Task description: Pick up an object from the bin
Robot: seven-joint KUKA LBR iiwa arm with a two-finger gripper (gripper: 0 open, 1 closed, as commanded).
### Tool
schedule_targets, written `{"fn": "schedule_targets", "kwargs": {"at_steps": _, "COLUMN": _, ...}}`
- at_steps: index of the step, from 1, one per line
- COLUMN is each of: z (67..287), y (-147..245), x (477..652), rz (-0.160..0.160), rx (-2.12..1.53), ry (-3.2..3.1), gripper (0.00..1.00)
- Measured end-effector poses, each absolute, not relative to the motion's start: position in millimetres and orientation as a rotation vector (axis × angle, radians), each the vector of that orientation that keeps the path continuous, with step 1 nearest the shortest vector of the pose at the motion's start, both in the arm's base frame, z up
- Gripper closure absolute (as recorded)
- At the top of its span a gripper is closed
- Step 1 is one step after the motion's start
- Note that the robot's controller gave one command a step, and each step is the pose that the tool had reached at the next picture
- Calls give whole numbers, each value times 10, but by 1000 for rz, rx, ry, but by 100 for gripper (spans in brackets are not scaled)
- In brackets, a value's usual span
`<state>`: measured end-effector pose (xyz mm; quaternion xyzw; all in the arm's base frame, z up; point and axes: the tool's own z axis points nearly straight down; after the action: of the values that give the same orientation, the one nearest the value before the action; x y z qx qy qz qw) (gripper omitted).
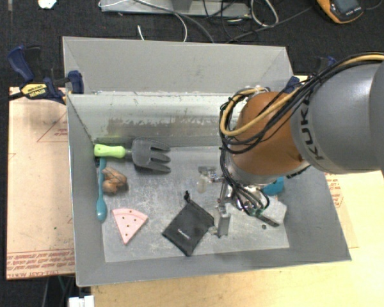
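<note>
My gripper (pixel 223 225) hangs low in the front middle of the bin, below the orange wrist cover. Its tip is right beside the right edge of a flat black square pouch (pixel 188 229), which lies tilted on the bin floor; whether they touch I cannot tell. A pale grey flat piece (pixel 273 212) lies just right of the gripper, partly under the cables. A small blue thing (pixel 276 185) peeks out from beneath the wrist. A small clear, shiny thing (pixel 208 174) lies behind the gripper.
On the left side lie a grey forked tool with a green handle (pixel 136 152), a brown lumpy thing (pixel 114 181), a light blue spoon-like stick (pixel 102 199) and a pink triangular slice (pixel 128 224). The arm covers the bin's right side.
</note>
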<state>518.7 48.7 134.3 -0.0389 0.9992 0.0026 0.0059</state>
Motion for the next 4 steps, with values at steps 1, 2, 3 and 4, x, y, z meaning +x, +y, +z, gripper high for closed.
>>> {"fn": "schedule_targets", "kwargs": {"at_steps": 1, "z": 981, "y": 781, "x": 5241, "rz": 2, "rx": -205, "ry": 3127, "gripper": 0}}
{"fn": "schedule_targets", "kwargs": {"at_steps": 2, "z": 871, "y": 828, "x": 5084, "rz": 5, "rx": 68, "ry": 3130, "gripper": 0}}
{"fn": "schedule_targets", "kwargs": {"at_steps": 3, "z": 708, "y": 759, "x": 5186, "rz": 7, "rx": -224, "ry": 3127, "gripper": 100}}
{"fn": "schedule_targets", "kwargs": {"at_steps": 4, "z": 708, "y": 760, "x": 5186, "rz": 7, "rx": -225, "ry": 3127, "gripper": 100}}
